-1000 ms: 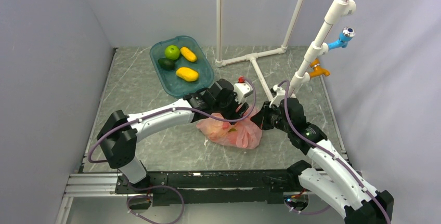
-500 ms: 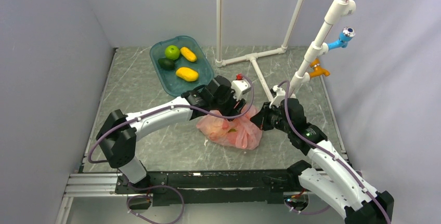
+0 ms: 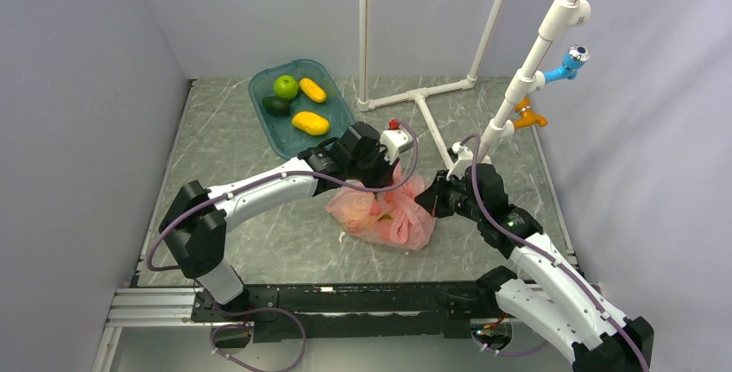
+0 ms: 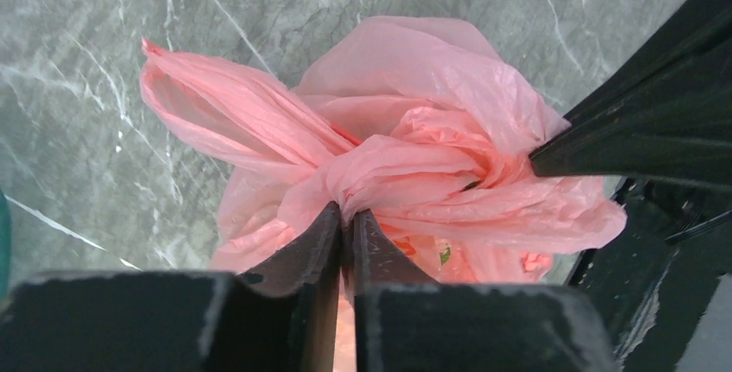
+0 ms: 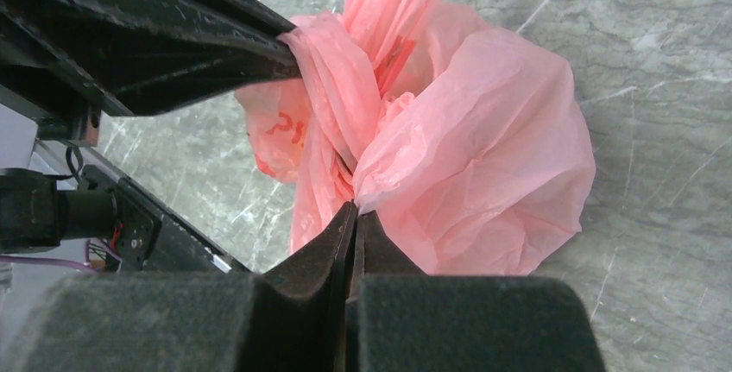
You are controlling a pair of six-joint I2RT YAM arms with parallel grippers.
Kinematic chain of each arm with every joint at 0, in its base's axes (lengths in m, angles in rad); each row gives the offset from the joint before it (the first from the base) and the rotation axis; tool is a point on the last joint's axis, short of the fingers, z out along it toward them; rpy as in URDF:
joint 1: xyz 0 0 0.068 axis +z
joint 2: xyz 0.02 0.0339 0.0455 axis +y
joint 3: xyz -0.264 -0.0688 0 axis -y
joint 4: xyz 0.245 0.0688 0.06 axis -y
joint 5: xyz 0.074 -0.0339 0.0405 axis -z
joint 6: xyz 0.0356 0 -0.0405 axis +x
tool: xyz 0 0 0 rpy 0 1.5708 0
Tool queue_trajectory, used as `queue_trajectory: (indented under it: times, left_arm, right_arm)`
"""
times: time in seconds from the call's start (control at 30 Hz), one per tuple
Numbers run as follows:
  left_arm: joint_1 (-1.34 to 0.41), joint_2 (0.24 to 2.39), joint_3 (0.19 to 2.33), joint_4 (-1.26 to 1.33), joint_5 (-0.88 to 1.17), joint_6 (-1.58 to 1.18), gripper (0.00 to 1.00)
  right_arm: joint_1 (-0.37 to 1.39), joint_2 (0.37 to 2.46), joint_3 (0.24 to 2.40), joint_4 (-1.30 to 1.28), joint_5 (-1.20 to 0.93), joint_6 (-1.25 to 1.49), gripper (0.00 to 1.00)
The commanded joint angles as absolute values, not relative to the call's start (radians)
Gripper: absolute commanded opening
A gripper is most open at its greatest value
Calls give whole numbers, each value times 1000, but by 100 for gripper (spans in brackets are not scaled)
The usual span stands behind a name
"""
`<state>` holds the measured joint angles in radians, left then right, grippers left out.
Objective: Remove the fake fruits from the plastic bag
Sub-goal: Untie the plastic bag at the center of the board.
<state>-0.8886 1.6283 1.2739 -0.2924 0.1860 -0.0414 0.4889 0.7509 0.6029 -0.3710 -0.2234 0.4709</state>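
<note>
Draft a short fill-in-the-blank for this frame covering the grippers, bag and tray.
1. The left gripper and right gripper are both shut on the ___ plastic bag.
2. The teal tray holds ___ fruits.
3. The green apple lies next to the dark ___.
Missing: pink; four; avocado.

No text can be read; the plastic bag (image 5: 483, 156) bears a red print (image 5: 280, 126), too crumpled to make out.

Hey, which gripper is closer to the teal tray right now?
Left. The left gripper pinches the plastic bag at its far edge, the side toward the teal tray. The right gripper pinches the bag's right side, farther from the tray.
</note>
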Motion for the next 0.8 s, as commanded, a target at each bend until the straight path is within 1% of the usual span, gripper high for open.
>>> queue_trajectory:
  times: [0.0,0.07,0.13,0.23,0.3,0.33,0.4,0.47,0.5,0.6,0.67,0.77]
  left_arm:
    - [-877,1578,1285,-259,131,-49,8]
    - [-872,1533,1248,-225,69,-56,0]
    - [-872,1487,1206,-176,6,-73,0]
    - [-873,1436,1167,-138,-44,-83,0]
    - [-871,1412,1145,-113,-57,-87,0]
    - [-872,1402,1132,-102,-60,-87,0]
    - [-872,1397,1129,-93,-50,-87,0]
    - [-871,1404,1146,-110,-31,-87,0]
    - [-871,1407,1150,-116,-27,-89,0]
    - [-871,1409,1145,-108,-16,-93,0]
    - [-872,1413,1152,-114,-9,-96,0]
    - [-872,1417,1155,-117,12,-97,0]
  right_arm:
    - [497,732,582,-356,-201,483,0]
    - [496,712,573,-385,-144,512,0]
    - [497,679,560,-424,-62,548,0]
    - [496,611,543,-542,162,686,0]
    - [495,572,542,-586,221,731,0]
    - [495,554,537,-572,202,729,9]
    - [495,537,538,-544,152,697,31]
    - [495,546,570,-529,104,617,47]
    - [494,555,591,-522,68,571,53]
    - [498,581,640,-491,-53,475,59]
    - [498,605,661,-458,-127,452,59]
    - [511,614,703,-416,-157,440,60]
